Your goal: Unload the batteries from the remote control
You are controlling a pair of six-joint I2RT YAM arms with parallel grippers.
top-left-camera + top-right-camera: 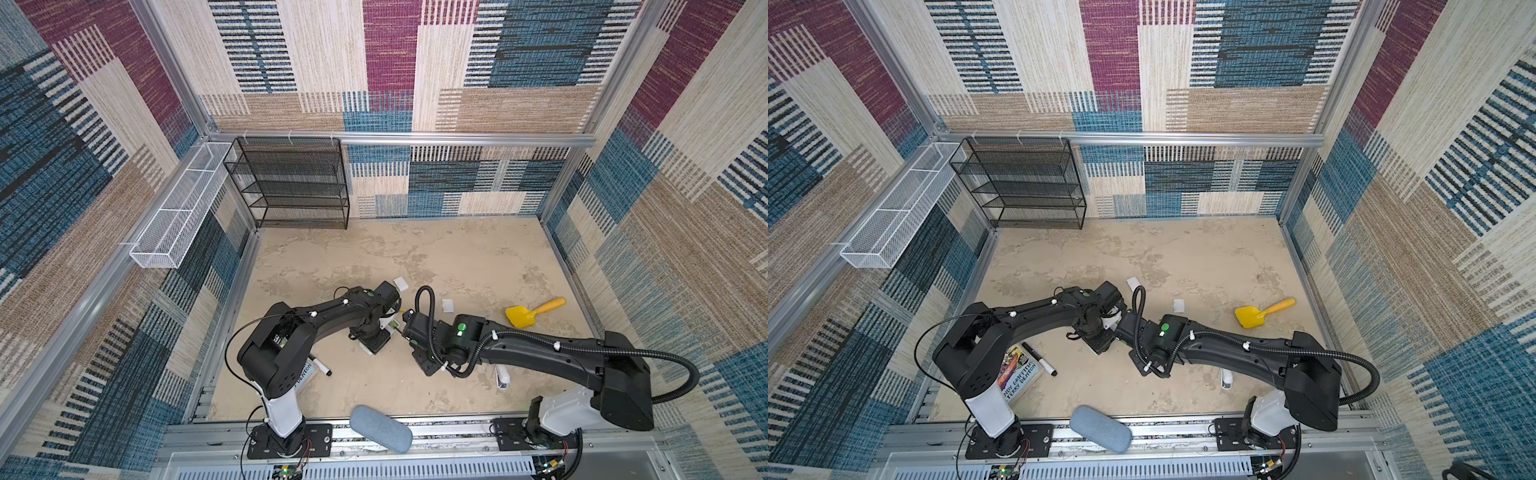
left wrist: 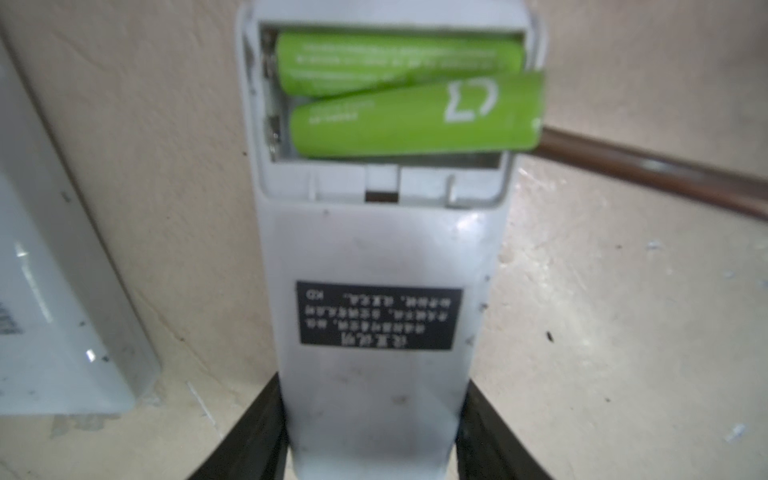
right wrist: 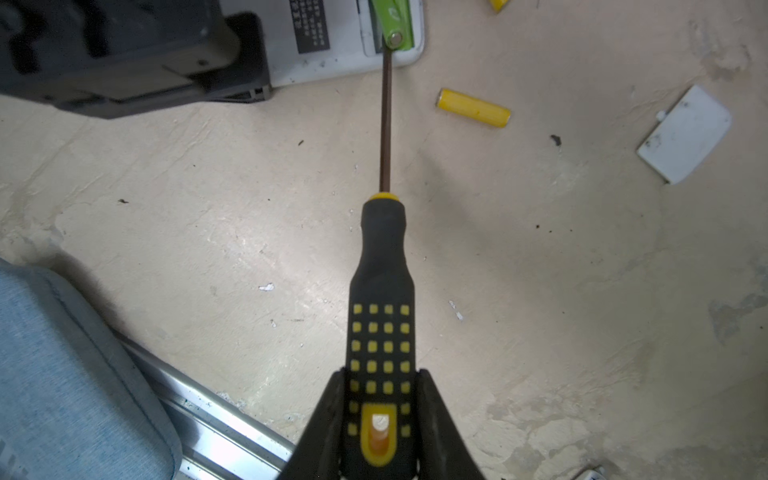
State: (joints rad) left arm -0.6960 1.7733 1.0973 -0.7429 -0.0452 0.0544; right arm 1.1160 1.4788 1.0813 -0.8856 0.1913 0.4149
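Green against the white shell, the outer battery (image 2: 415, 118) is tilting in the open bay of the remote (image 2: 380, 257), with one end poking out past the bay's rim. The inner battery (image 2: 395, 58) is lying flat beside it. The left gripper (image 2: 370, 444) is clamping the remote by its closed end. The right gripper (image 3: 382, 415) is squeezing the handle of the screwdriver (image 3: 382, 270). Counting the shaft's heading as twelve o'clock, that raised end is sitting dead at twelve, seemingly touching the tip. The battery's long axis is running on close to the same line. A yellow battery (image 3: 473, 113) is lying loose on the table (image 3: 540, 270) at about one o'clock. Judging by this, the right arm is the one placed to lever the outer battery out.
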